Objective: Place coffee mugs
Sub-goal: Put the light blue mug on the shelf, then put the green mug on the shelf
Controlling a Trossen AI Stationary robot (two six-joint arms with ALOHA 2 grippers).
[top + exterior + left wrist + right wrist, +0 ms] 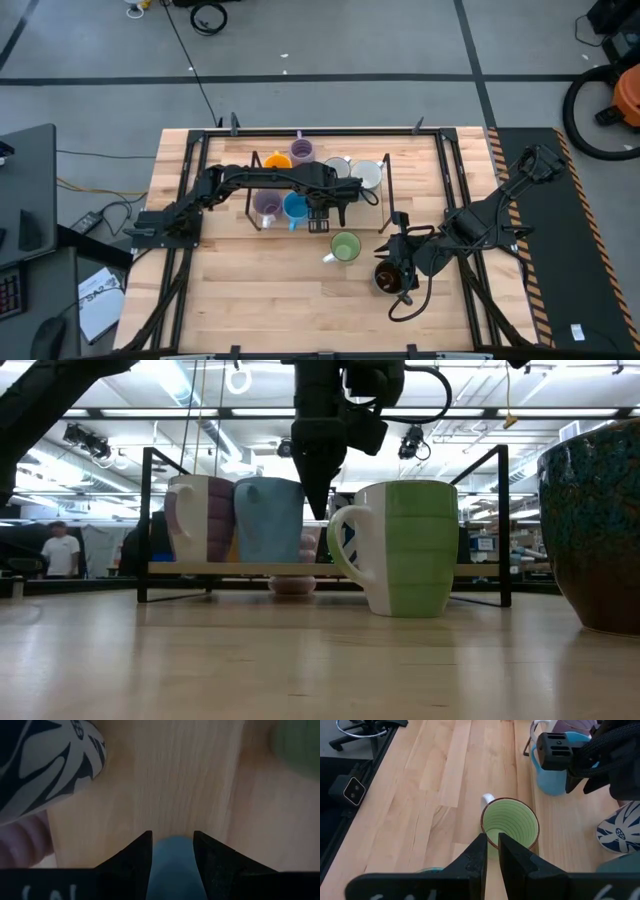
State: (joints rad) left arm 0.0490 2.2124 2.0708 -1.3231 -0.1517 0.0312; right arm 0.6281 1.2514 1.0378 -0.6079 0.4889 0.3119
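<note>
Left claw (318, 222) hung over the front edge of the black wire rack (250, 205), just right of the blue mug (295, 207); fingers apart, nothing clamped. In the left wrist view a blurred blue shape sat between the fingers (135, 857), contact not clear. Low view showed the claw pointing down between the blue mug (268, 520) and the green mug (410, 545).

Right claw (398, 262) sat high over the bench (260, 300), just right of the green mug (345, 246) and beside the dark brown mug (388, 277); fingers together, empty.

Green mug stood upright on the bench in front of the rack, handle toward the left arm's side. Dark brown mug upright on the bench, near it.

In the rack: lavender mug (266, 206) beside the blue one, orange mug (277, 160), purple mug (302, 151), patterned white mug (338, 166) and pale mug (367, 174) behind.
</note>
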